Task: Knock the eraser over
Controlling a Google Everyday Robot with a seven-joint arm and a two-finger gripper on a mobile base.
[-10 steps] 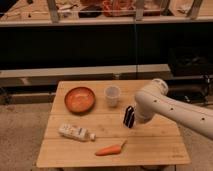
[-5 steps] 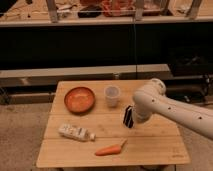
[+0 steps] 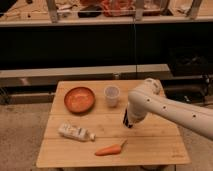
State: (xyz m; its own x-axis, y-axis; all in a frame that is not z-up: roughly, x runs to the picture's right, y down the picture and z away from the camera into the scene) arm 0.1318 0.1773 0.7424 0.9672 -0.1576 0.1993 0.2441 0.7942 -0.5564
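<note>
My white arm (image 3: 165,107) reaches in from the right over the wooden table (image 3: 150,145). My gripper (image 3: 127,120) points down at the table's middle, just below and right of the translucent cup (image 3: 111,95). A small dark shape shows at the gripper's tip. I cannot tell whether it is the eraser or part of the gripper, so no eraser shows as a separate thing. The arm's wrist hides the spot behind it.
An orange bowl (image 3: 79,99) sits at the back left. A white bottle (image 3: 75,132) lies on its side at the left. A carrot (image 3: 110,149) lies near the front edge. Dark shelving stands behind the table.
The arm has shifted slightly to the left, with the gripper's tip staying at nearly the same spot on the table. The cup, bowl, bottle and carrot have not moved.
</note>
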